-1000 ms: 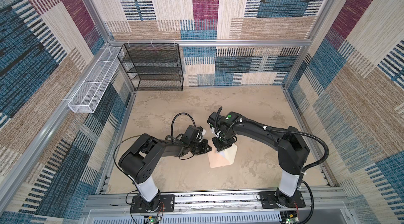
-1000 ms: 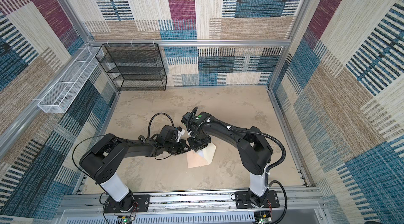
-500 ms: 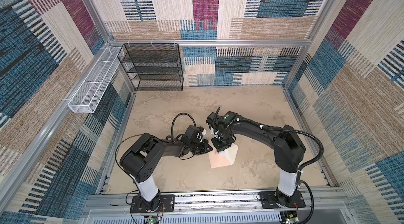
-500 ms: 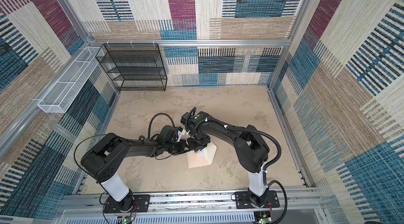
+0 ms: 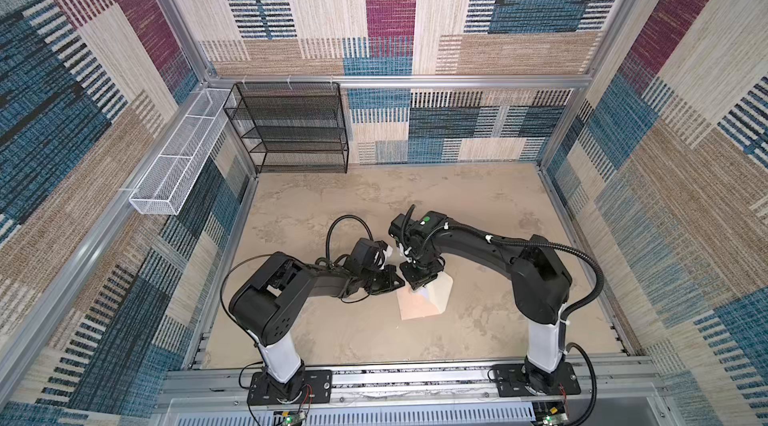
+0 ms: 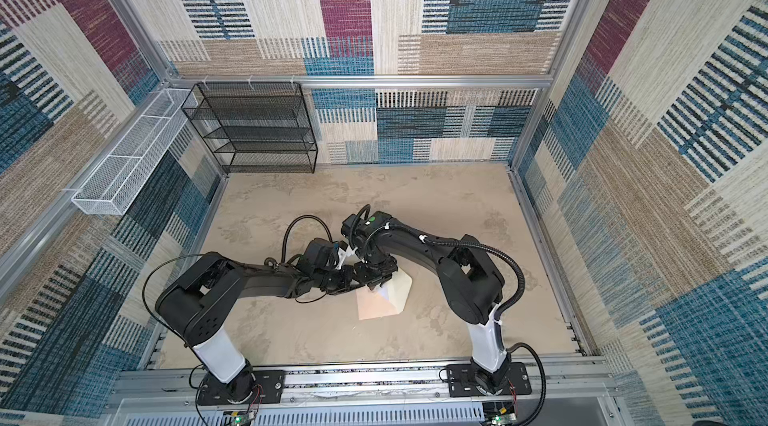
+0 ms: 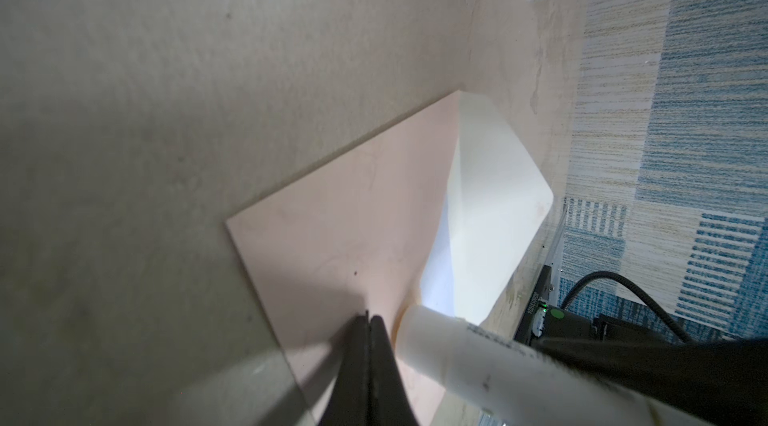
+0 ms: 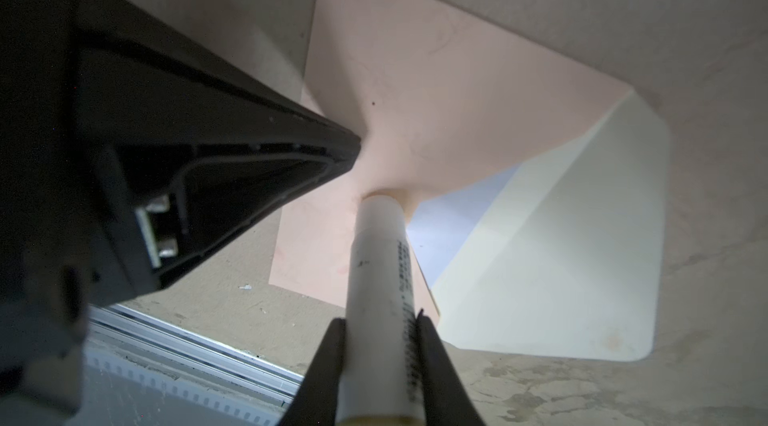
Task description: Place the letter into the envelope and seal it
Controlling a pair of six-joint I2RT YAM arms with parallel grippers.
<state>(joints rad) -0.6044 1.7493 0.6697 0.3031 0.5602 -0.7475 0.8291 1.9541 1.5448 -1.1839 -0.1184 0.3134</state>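
- The envelope (image 5: 415,306) lies flat on the sandy table (image 5: 374,203), between the two arms and nearer the front rail (image 5: 415,378) than the back wall. Both top views show it as a pink patch partly under the grippers.
- Its cream flap (image 7: 494,203) is folded open and lies spread on the table, on the side toward the right arm's base.
- In the mouth, between the pink panel and the flap, a pale strip of the letter (image 8: 451,228) shows. The rest of it is tucked inside, out of sight.
- The left gripper (image 7: 368,322) has its jaws pressed together with nothing between them. The closed tip rests down on the pink panel, a little back from the mouth edge.
- The right gripper (image 8: 380,320) pinches a white tube (image 8: 380,262) across its barrel, with its dark fingers (image 8: 432,353) one on either side.
- The tube's far end touches the envelope's pink edge right at the mouth, just beside the bare strip of letter.
- The left gripper's tip and the tube's end sit just beside each other on the pink paper, not touching.
- Neither set of jaws grips the envelope or the letter.
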